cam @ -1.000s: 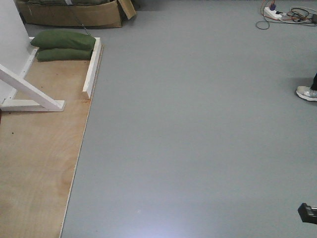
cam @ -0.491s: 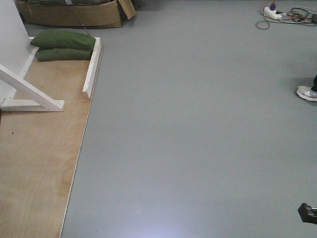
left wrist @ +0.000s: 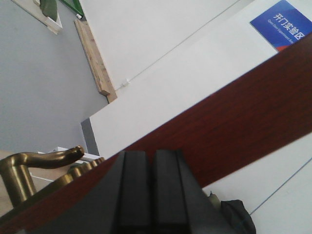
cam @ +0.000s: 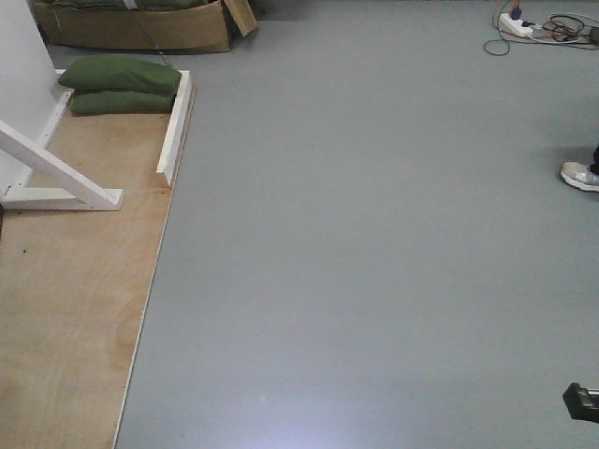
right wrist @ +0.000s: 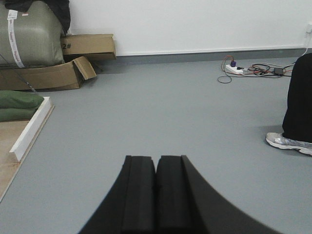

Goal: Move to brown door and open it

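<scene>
- Ahead, your grey floor (cam: 374, 234) lies open; plywood sheet (cam: 75, 309) lines its left edge.
- Cardboard box (cam: 140, 33), far-left corner, holds an olive bundle (right wrist: 29, 34).
- Left gripper (left wrist: 151, 161), clenched empty, faces brown door (left wrist: 234, 126); right gripper (right wrist: 156, 163), likewise clenched empty, faces open floor.

The grey floor (cam: 374, 243) lies open across the middle and ahead. On the left sit a plywood sheet (cam: 75, 309), a white frame (cam: 175, 126), green cushions (cam: 120, 86) and a cardboard box (cam: 140, 30). At the right edge a person's shoe (cam: 580, 175) intrudes, with cables (cam: 538, 25) beyond. The brown door (left wrist: 234, 122) crosses close before the left gripper (left wrist: 151, 163), its brass handle (left wrist: 29, 163) beside.
</scene>
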Robot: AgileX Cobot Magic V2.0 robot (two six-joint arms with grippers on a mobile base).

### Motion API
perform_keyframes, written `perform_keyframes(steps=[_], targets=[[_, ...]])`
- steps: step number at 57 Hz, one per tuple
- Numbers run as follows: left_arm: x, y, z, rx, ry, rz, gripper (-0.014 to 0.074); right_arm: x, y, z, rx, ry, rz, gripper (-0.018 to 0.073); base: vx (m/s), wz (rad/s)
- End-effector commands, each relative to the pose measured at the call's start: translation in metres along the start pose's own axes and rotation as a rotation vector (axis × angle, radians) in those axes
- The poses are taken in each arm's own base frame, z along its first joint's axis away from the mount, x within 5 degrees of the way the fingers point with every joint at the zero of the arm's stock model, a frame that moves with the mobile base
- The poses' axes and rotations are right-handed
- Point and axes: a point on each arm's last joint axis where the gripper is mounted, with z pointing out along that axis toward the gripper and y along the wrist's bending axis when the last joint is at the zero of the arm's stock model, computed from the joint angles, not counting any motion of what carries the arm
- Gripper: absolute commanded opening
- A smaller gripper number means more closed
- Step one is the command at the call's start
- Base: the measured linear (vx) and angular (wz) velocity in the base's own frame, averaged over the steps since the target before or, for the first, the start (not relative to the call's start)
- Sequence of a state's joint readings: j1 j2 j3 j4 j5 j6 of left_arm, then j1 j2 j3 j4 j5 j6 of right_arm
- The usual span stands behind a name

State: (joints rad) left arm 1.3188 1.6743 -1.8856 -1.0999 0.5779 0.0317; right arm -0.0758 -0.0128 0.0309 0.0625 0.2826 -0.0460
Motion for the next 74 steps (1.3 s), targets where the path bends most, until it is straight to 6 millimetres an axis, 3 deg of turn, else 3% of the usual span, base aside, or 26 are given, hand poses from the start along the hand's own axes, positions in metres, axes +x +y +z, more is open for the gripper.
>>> perform_keyframes(steps=[1,9,25,38,47,55,61,74], targets=[[0.003,-0.051,-0.027,0.165,0.022,-0.048,-0.0003,-0.006,0.0,-0.001,0.002,-0.087,-0.006,0.0,0.0,0.0],[0.003,-0.056,-0.031,0.175,0.028,-0.04,-0.0003,-0.006,0.0,-0.001,0.002,-0.087,-0.006,0.0,0.0,0.0],[-0.02,-0.053,-0.033,0.157,-0.236,-0.053,-0.0003,-0.006,0.0,-0.001,0.002,-0.087,-0.006,0.0,0.0,0.0],[-0.036,-0.032,-0.021,0.104,-0.417,-0.088,-0.0003,-0.006,0.0,-0.001,0.002,-0.087,-0.006,0.0,0.0,0.0],[-0.023,-0.013,-0.001,0.084,-0.272,-0.164,-0.0003,-0.006,0.0,-0.001,0.002,-0.087,-0.006,0.0,0.0,0.0],[-0.006,-0.014,0.004,0.096,-0.076,-0.252,-0.0003,-0.006,0.0,-0.001,0.002,-0.087,-0.006,0.0,0.0,0.0],[0.001,-0.024,-0.003,0.113,0.003,-0.251,-0.0003,-0.006,0.0,-0.001,0.002,-0.087,-0.006,0.0,0.0,0.0],[-0.001,-0.053,-0.029,0.17,-0.01,-0.214,-0.0003,-0.006,0.0,-0.001,0.002,-0.087,-0.006,0.0,0.0,0.0]])
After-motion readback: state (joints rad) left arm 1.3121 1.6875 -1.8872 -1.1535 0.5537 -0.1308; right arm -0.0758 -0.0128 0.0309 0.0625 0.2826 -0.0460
